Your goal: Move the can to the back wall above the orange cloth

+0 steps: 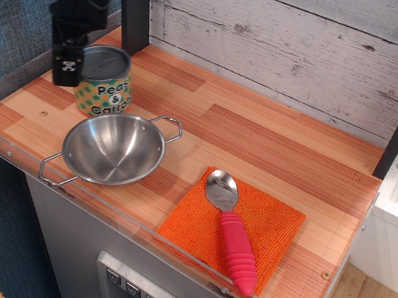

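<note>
The can (105, 81) stands upright at the counter's left end, just behind the steel bowl (113, 148); the orange cloth (266, 226), a pink-handled spoon (232, 232) lying on it, sits well apart at the front right; the striped wooden counter (260, 139) runs to the back wall (298, 36) of whitewashed planks; the gripper (68, 69) presses against the can's left side; whether its fingers clamp the can, I cannot tell.
</note>
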`<state>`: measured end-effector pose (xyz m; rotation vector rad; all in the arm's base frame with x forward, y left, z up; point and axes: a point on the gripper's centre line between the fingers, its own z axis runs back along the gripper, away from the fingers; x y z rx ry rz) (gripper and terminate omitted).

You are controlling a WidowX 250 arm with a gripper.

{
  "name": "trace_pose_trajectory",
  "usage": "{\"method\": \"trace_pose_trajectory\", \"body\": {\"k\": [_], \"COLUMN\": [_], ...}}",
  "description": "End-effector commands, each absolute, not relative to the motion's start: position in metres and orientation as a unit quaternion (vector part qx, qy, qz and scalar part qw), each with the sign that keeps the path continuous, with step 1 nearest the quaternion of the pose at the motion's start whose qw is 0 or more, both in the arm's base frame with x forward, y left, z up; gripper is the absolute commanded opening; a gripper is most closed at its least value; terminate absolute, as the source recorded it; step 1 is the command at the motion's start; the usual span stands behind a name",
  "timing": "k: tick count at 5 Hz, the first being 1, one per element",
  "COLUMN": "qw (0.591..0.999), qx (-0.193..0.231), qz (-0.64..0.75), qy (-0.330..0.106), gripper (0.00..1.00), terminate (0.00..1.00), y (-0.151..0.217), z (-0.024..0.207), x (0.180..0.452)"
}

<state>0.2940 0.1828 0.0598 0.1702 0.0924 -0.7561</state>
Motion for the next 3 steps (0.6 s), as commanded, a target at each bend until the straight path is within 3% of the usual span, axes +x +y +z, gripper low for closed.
{"method": "trace_pose_trajectory", "body": {"k": [1,3], "qw": [0.921,0.909], "qx": [0.084,0.07], "qz": [-0.378,-0.411], "qy": [0.034,0.032], "gripper": [1.0,1.0], "terminate": [0.0,0.0], "y": [0.158,0.138], "z": [0.073,0.067], "x": [0.328,0.339]}}
